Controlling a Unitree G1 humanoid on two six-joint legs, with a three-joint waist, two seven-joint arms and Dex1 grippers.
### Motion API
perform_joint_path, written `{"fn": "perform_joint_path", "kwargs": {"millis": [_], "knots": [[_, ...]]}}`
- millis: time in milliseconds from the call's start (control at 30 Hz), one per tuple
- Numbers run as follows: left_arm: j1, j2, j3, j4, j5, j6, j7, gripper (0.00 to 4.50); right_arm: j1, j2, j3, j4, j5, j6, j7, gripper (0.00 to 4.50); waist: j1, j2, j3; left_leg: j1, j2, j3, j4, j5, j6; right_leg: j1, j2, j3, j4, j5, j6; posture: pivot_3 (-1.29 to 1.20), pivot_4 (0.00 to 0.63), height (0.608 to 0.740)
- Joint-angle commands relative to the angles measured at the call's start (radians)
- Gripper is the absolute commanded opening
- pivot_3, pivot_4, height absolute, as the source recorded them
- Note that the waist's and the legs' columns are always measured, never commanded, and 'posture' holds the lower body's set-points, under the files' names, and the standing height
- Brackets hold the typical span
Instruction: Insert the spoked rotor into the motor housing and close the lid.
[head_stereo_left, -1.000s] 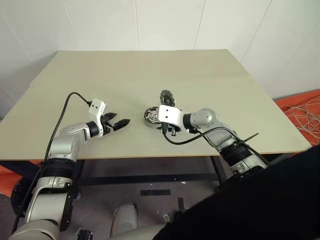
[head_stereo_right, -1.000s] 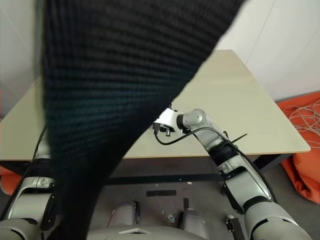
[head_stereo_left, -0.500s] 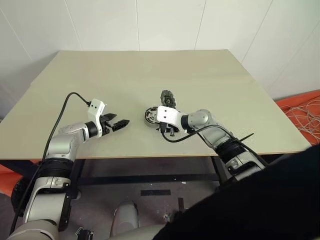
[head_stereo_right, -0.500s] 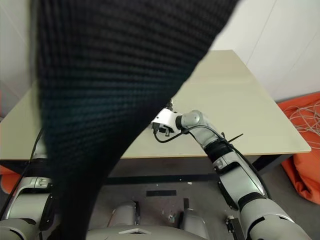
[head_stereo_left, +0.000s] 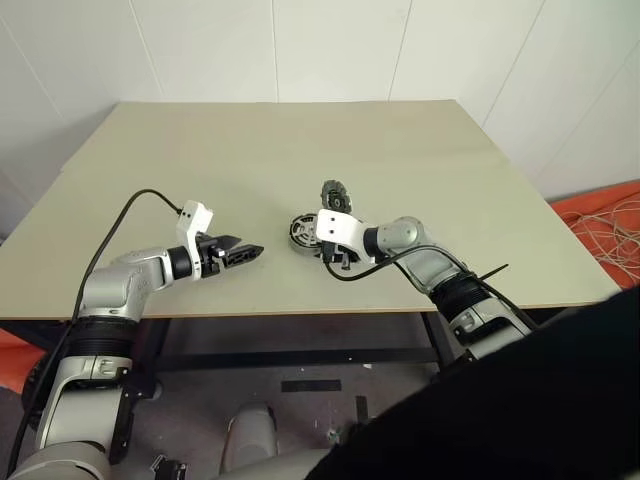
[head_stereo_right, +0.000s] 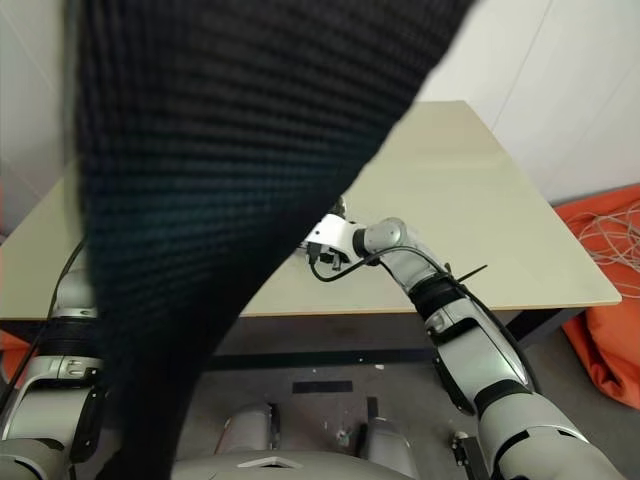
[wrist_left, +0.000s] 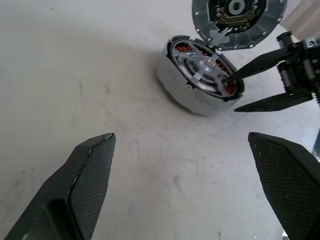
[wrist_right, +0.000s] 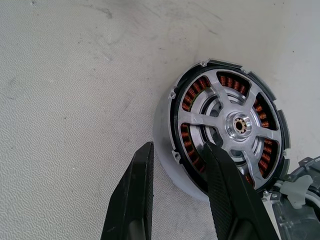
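Your right gripper (wrist_right: 175, 165) sits at the motor cup (wrist_left: 175, 82) on the counter (head_stereo_left: 420, 170). One finger is outside the cup wall and one (wrist_right: 225, 175) is inside, on the spoked wheel (wrist_right: 235, 125) lying in the cup, with a small gap between them. The lid (wrist_left: 237, 20) stands tilted just behind the cup. Your left gripper (head_stereo_left: 243, 254) hangs well apart from it, fingers wide apart.
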Motion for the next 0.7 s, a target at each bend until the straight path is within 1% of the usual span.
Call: {"fn": "perform_joint_path", "kwargs": {"millis": [33, 133, 333, 500, 600, 700], "knots": [[-0.009, 0.0, 0.039, 0.01, -0.047, -0.024, -0.054, 4.5, -0.002, 0.001, -0.02, -0.005, -0.002, -0.001, -0.003, 0.91, -0.001, 0.0, 0.0, 0.0, 0.0, 0.0, 0.0, 0.0, 0.0, 0.0, 0.0, 0.0, 0.0, 0.0, 0.0, 0.0, 0.0, 0.74], [-0.013, -0.017, 0.06, 0.045, -0.072, -0.023, -0.066, 4.5, -0.002, 0.003, -0.024, -0.003, -0.002, 0.002, -0.006, 0.02, -0.001, 0.0, 0.0, 0.0, 0.0, 0.0, 0.0, 0.0, 0.0, 0.0, 0.0, 0.0, 0.0, 0.0, 0.0, 0.0, 0.0, 0.74], [-0.015, -0.043, 0.077, 0.111, -0.096, -0.014, -0.086, 4.5, 0.0, 0.007, -0.034, -0.013, 0.004, 0.017, -0.007, 0.02, 0.0, 0.0, 0.0, 0.0, 0.0, 0.0, 0.0, 0.0, 0.0, 0.001, 0.0, 0.0, 0.0, 0.0, 0.0, 0.0, 0.0, 0.74], [-0.006, -0.055, 0.081, 0.109, -0.109, -0.002, -0.081, 4.5, -0.002, 0.03, -0.069, -0.029, 0.04, 0.09, -0.016, 0.02, -0.001, 0.0, 0.0, 0.0, 0.0, 0.0, 0.0, 0.0, 0.0, 0.001, 0.0, 0.0, 0.0, 0.0, 0.0, 0.0, 0.0, 0.74], [0.009, -0.061, 0.078, 0.094, -0.112, 0.003, -0.073, 4.5, -0.01, 0.059, -0.115, -0.058, 0.087, 0.197, -0.017, 0.02, -0.005, 0.0, 0.0, 0.001, 0.0, 0.0, 0.0, 0.0, 0.0, 0.001, 0.0, 0.0, 0.0, 0.0, 0.0, 0.0, 0.0, 0.74], [0.021, -0.069, 0.077, 0.083, -0.113, 0.006, -0.065, 4.5, -0.033, 0.107, -0.185, -0.097, 0.159, 0.386, -0.042, 0.02, -0.009, 0.0, 0.0, 0.001, 0.0, -0.001, 0.0, 0.0, 0.0, 0.001, 0.0, 0.0, 0.0, 0.0, 0.0, 0.0, 0.0, 0.74]]}}
